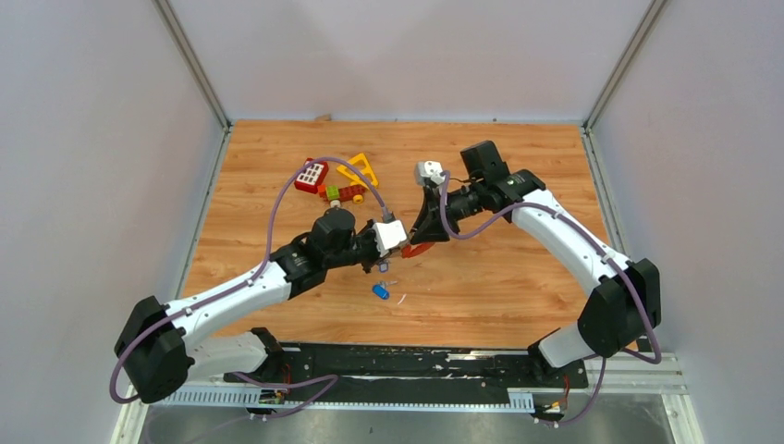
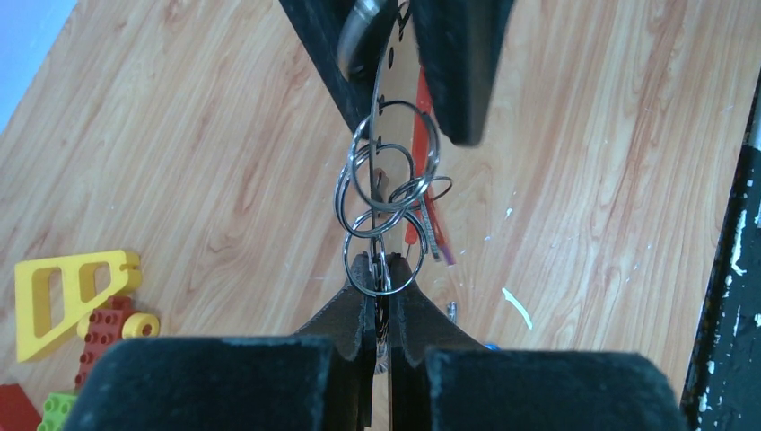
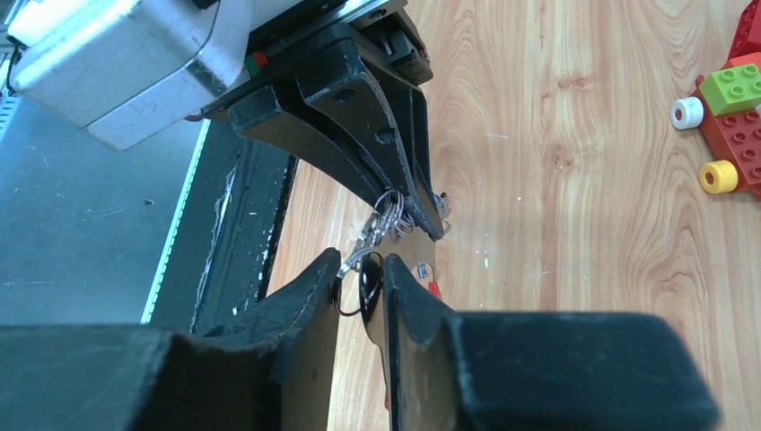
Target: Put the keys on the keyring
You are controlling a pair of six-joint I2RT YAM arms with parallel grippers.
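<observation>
A: From above, your left gripper (image 1: 399, 248) and right gripper (image 1: 421, 239) meet tip to tip just left of the frame's middle, over the wooden table (image 1: 499, 277). The keyring (image 1: 421, 251) shows as a red curve right beneath them.

B: You have one blue key (image 1: 380, 290) lying loose on the boards, lower in the frame than the grippers and apart from them. The toy blocks (image 1: 342, 192), the red button block (image 1: 312, 175) and the yellow frame (image 1: 359, 169) sit together in the upper middle.

A: In your left wrist view, the left fingers (image 2: 350, 314) at the bottom edge are pressed tight on the lowest of the silver rings (image 2: 386, 184). The rest of the bunch hangs mid-frame, linked one through another.

B: Your right gripper's fingers (image 2: 458, 63) come in from the top edge, and the top ring reaches up between them. A red strip of the keyring runs behind the bunch.

A: In your right wrist view, the right gripper (image 3: 359, 262) fills the bottom. Its jaws stand slightly apart with a dark ring (image 3: 368, 283) in the gap.

B: You can't tell from here whether they pinch it or only sit around it. Your left gripper (image 3: 432, 226) reaches down from the upper middle, with the silver rings bunched at its tip.
</observation>
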